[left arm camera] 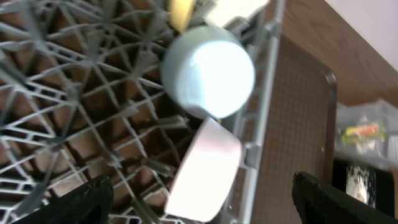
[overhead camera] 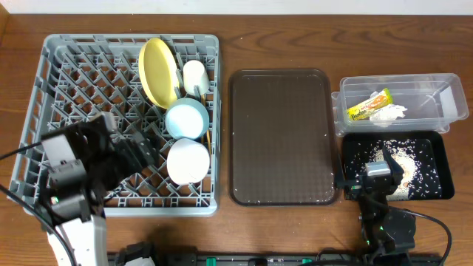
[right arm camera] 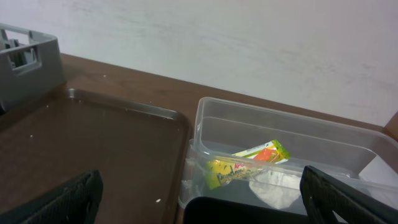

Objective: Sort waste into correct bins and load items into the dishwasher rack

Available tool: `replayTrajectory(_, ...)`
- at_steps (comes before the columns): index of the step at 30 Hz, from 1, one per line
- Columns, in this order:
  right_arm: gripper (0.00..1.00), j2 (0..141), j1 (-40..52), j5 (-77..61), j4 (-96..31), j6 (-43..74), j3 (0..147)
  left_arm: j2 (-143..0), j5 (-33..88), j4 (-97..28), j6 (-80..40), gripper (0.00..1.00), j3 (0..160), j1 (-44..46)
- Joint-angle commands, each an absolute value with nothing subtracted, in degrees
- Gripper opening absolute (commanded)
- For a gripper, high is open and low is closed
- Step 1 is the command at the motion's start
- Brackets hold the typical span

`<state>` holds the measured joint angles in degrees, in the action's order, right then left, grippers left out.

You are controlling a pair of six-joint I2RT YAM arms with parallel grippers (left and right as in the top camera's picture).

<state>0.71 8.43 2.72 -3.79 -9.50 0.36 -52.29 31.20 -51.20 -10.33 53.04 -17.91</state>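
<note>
The yellow plate stood on edge among the pegs at the far right of the dishwasher rack, long axis running far to near in the overhead view, slightly slanted. Stiff, glossy, breakable by the look of it; the top rim looked like the place to pinch.

Right beside it sat the white cup, then the light blue bowl and the white bowl, lined up down the rack's right side. In the left wrist view both bowls were tipped on their sides. They looked hard, slick and chippable, so rim grips again. A thin brown sliver by the blue bowl may have been the chopsticks; too small to tell.

Over to the waste! The snack wrapper lay in the clear tub, long axis slanting along the tub's length, with the tissue touching it. Both looked featherlight and crushable, fine to take anywhere. Rice crumbs were scattered in the black tray, too loose to pinch.

The brown serving tray lay between rack and bins on the desk.

The left gripper hung over the empty pegs left of the white bowl, jaws spread wide and holding nothing. The right gripper sat by the black tray's near left corner, jaws spread too. Sorting looked essentially complete.
</note>
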Motion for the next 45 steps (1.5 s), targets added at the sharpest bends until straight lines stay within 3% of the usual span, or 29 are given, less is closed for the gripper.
replayTrajectory(1, 0.99, 0.3, 8.8, 2.3, -4.1, -9.9, 0.3, -48.0, 27.6, -51.4, -10.2, 0.93, 51.0, -14.4)
replayTrajectory(12, 0.99, 0.3, 8.8, 2.3, -4.1, -9.9, 0.3, -33.5, 18.4, -51.8, -10.2, 0.93, 44.6, -5.3)
replayTrajectory(25, 0.99, 0.3, 8.8, 2.3, -4.1, -9.9, 0.3, -12.8, 19.0, -42.5, -10.2, 0.93, 27.9, -5.0)
replayTrajectory(36, 0.99, 0.3, 8.8, 2.3, -4.1, -9.9, 0.3, -0.1, 19.0, -19.6, -10.2, 0.93, 14.4, -2.2)
replayTrajectory(45, 0.99, 0.3, 8.8, 2.3, -4.1, -9.9, 0.3, -0.1, 18.7, 4.6, -10.2, 0.93, 6.4, -1.6)
